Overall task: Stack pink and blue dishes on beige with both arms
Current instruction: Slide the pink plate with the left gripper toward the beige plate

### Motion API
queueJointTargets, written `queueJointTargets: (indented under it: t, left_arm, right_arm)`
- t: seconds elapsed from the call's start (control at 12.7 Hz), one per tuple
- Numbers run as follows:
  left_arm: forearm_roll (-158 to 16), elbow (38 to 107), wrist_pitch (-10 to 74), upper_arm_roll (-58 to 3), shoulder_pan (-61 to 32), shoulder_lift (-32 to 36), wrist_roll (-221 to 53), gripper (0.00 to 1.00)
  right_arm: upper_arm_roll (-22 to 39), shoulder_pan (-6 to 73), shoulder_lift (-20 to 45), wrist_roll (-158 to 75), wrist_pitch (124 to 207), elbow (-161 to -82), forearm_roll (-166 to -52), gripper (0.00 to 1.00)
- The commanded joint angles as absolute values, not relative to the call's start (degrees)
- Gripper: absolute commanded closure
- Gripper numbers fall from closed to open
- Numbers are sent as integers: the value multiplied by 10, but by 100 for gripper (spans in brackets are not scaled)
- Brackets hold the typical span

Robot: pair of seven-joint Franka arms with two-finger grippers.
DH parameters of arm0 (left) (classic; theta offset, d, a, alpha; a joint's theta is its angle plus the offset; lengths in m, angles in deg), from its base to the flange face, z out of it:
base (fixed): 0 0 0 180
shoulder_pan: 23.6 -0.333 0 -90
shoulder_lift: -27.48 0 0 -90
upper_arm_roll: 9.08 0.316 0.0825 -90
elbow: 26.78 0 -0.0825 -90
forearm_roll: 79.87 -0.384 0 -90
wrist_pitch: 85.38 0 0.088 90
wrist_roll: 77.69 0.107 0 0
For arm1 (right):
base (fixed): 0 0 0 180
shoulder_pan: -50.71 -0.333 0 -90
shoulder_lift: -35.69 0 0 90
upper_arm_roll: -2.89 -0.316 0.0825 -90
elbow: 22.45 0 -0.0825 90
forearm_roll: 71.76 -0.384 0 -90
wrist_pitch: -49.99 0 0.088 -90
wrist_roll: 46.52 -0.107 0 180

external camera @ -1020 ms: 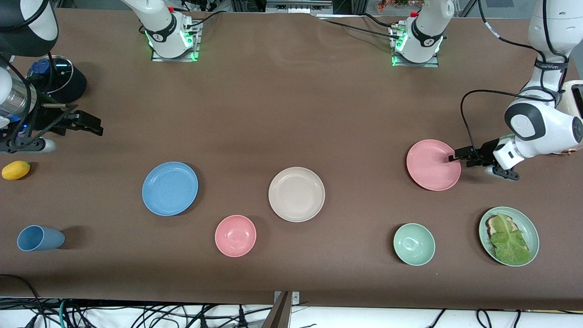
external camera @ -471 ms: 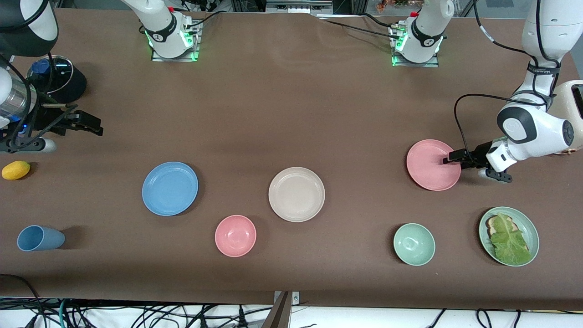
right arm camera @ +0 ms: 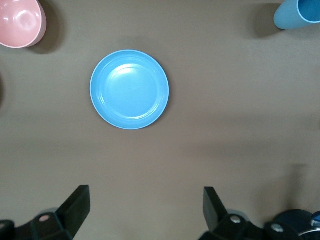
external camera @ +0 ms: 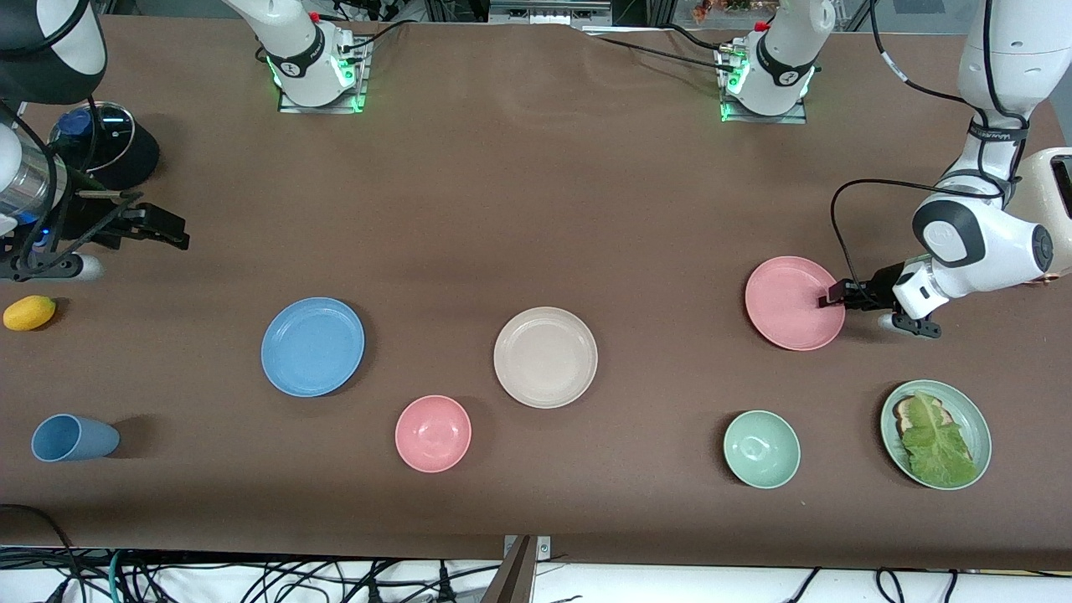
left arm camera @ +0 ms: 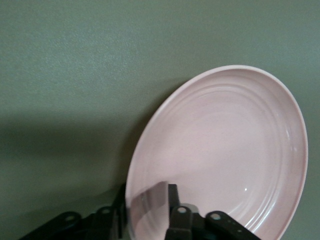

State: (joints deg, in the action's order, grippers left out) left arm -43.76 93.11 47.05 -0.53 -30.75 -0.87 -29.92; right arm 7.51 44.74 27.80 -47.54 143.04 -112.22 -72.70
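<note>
Fingers of my left gripper are now closing across the rim of the pink plate, where a second ago they stood wide. I judge the grasp not yet made, so lifting must wait. That plate still sits on the table toward the left arm's end; in the left wrist view one finger lies inside the dish, one under its edge. The beige plate lies mid-table, the blue plate toward the right arm's end. My right gripper waits, spread wide.
</note>
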Motion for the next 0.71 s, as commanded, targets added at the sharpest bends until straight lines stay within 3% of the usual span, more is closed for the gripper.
queueJointTargets:
  t: [0.0, 0.47, 0.63]
  left_arm:
    - [-416, 921, 465, -4, -307, -15, -279, 100]
    - [-423, 921, 463, -4, -307, -12, -279, 100]
    - [-423, 888, 419, -4, -306, -4, -286, 100]
  right_arm:
    - [75, 452, 275, -474, 1422, -1112, -735, 0]
    - [75, 452, 275, -474, 1422, -1112, -735, 0]
    - [75, 452, 275, -473, 1422, -1112, -735, 0]
